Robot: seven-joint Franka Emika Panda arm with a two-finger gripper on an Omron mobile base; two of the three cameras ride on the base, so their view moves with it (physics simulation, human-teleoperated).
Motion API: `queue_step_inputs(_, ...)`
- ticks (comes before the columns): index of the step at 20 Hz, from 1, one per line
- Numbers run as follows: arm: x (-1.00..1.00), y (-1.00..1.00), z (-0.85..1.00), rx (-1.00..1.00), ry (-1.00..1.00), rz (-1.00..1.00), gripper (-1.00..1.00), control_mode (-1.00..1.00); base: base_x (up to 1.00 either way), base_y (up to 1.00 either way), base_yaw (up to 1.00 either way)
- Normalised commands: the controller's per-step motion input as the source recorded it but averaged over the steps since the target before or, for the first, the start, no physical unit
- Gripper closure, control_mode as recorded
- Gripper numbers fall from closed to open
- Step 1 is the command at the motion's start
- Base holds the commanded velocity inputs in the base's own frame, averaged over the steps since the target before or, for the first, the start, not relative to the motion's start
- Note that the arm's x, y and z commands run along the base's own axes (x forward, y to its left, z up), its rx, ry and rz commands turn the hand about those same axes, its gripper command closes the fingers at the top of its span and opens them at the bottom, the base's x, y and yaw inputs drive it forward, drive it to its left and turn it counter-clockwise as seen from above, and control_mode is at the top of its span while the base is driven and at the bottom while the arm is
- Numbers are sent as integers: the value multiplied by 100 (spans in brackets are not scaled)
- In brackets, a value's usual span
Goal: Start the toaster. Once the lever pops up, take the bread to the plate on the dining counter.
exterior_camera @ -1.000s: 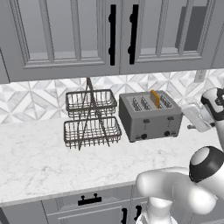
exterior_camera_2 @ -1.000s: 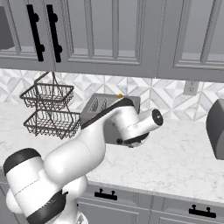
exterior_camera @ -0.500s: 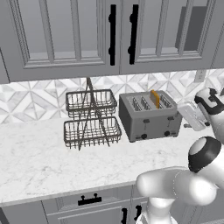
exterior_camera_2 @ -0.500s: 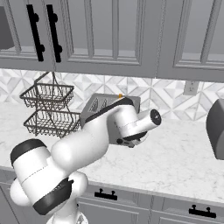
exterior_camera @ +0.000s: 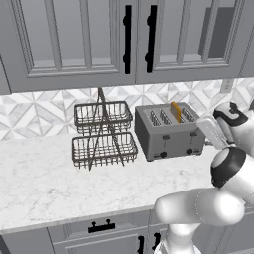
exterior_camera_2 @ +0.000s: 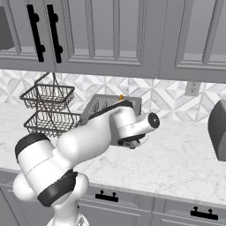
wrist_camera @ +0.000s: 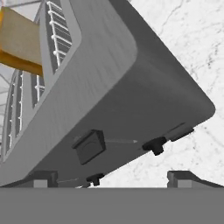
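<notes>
I saw the gripper (wrist_camera: 111,178) with its blunt dark jaws spread wide and holding nothing, just short of the toaster (wrist_camera: 131,87), a boxy brushed-grey metal body. Its small square dark lever (wrist_camera: 89,146) sat ahead of the tips. The tan, orange-crusted bread (wrist_camera: 19,41) stood in a wire-lined slot, on the veined marble counter (exterior_camera: 59,183).

Left base view: high, behind arm's left, facing forward and down over table (exterior_camera: 44,183) toward wall. Right base view: same, from behind arm's right. Both share the toaster (exterior_camera: 168,131) and wire basket rack (exterior_camera: 103,135). Hand view: very near the toaster's front (rolled sideways).
</notes>
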Motion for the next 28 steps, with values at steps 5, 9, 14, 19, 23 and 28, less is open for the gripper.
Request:
queue_step_inputs(5, 15, 0, -9, 0, 0, -5, -100, -100, 0, 0, 0)
queue_step_inputs(9, 12, 0, -9, 0, 0, -4, -100, -100, 0, 0, 0)
queue_step_inputs(14, 21, 0, -22, 0, 0, -3, -100, -100, 0, 0, 0)
queue_step_inputs(19, 18, -3, -12, 0, 0, -3, -100, -100, 0, 0, 0)
queue_step_inputs(23, 2, 0, -42, -3, 0, -5, -100, -100, 0, 0, 0)
queue_step_inputs(28, 0, 0, -56, -9, 0, -8, -100, -100, 0, 0, 0)
